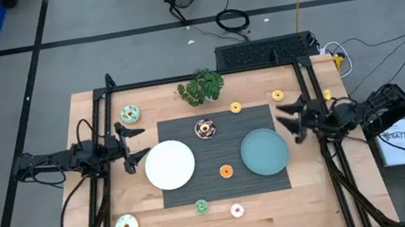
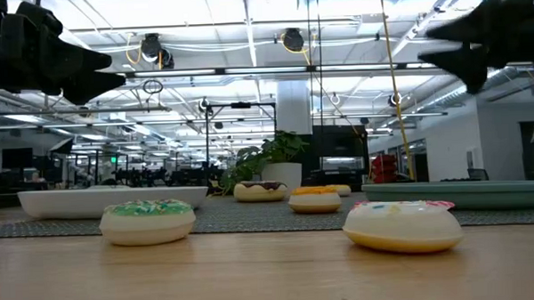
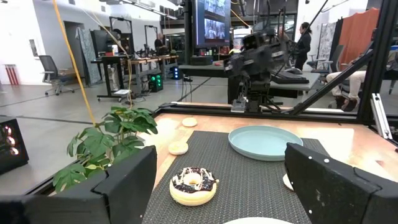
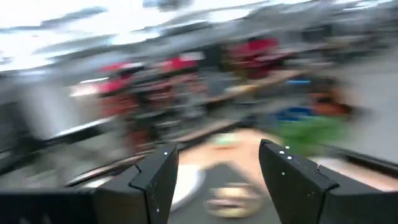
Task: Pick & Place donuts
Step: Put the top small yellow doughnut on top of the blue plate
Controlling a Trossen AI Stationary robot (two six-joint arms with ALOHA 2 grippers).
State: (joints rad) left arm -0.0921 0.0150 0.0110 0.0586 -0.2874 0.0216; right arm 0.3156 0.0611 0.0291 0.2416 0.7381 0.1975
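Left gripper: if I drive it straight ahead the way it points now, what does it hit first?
Probably the chocolate donut, centred between the open left gripper fingers. The gripper may be higher and pass over it toward the teal plate.

Two dark, jointed arms with black cables along the links; matte black angular fingers (image 3: pixel 124 183), perhaps with small pale screws.

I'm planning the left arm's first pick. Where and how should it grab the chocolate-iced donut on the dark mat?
The chocolate donut lies flat on the mat, hole up, with space around it between the plant and the white plate. Probably best from straight above: the open left gripper spans the whole ring and closes on opposite outer sides, low on the pale rim below the icing.
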